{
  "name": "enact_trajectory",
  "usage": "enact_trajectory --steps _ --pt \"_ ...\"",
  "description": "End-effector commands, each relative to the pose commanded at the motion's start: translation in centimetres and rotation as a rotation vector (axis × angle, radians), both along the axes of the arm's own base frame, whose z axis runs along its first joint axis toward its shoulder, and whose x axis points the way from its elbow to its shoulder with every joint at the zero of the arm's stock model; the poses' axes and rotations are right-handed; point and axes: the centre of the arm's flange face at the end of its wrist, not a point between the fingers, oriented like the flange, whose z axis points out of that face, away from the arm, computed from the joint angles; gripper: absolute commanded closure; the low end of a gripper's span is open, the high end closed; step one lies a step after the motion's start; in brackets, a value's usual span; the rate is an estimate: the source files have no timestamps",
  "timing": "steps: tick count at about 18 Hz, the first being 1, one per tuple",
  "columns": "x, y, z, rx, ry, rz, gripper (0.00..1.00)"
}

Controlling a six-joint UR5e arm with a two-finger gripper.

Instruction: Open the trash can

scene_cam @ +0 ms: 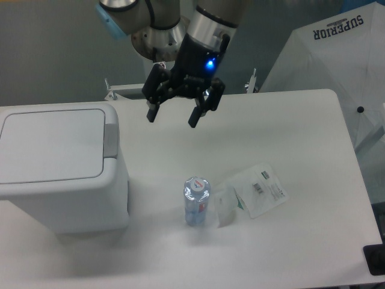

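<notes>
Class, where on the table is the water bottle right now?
The water bottle stands upright near the table's middle in the camera view, between the trash can to the image-left and a plastic packet at its image-right.

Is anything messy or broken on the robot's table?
Nothing looks broken or spilled. The only untidy thing is a crumpled clear plastic packet lying flat beside the upright water bottle. The trash can sits straight with its lid shut, and the open gripper holds nothing.
</notes>
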Motion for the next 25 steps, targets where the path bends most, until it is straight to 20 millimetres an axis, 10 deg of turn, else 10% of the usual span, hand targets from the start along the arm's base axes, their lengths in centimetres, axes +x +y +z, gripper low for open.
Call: enact_trajectory --steps 25 --pt "2.0 3.3 -2.1 -0.012 -0.011 -0.066 0.00"
